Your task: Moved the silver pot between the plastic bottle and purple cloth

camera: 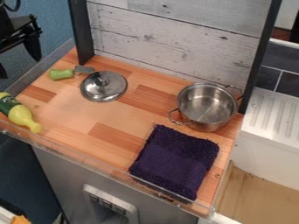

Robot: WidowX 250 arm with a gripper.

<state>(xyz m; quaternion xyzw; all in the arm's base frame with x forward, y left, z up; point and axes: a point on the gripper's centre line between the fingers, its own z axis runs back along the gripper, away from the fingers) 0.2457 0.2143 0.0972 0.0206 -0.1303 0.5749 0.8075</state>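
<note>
One cloth (175, 161) (purple), one pot (205, 107).

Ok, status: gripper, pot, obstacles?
Gripper open, upper left. Pot behind cloth, not between it and bottle. Lid left of pot, perhaps near its path.

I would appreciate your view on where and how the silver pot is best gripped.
I'd take the rim of the pot on its picture-left side, coming from above, with one finger of the gripper inside the wall and one outside. The pot stands upright and uncovered, so its thin wall looks easy to straddle, and that side faces away from the black post.
</note>
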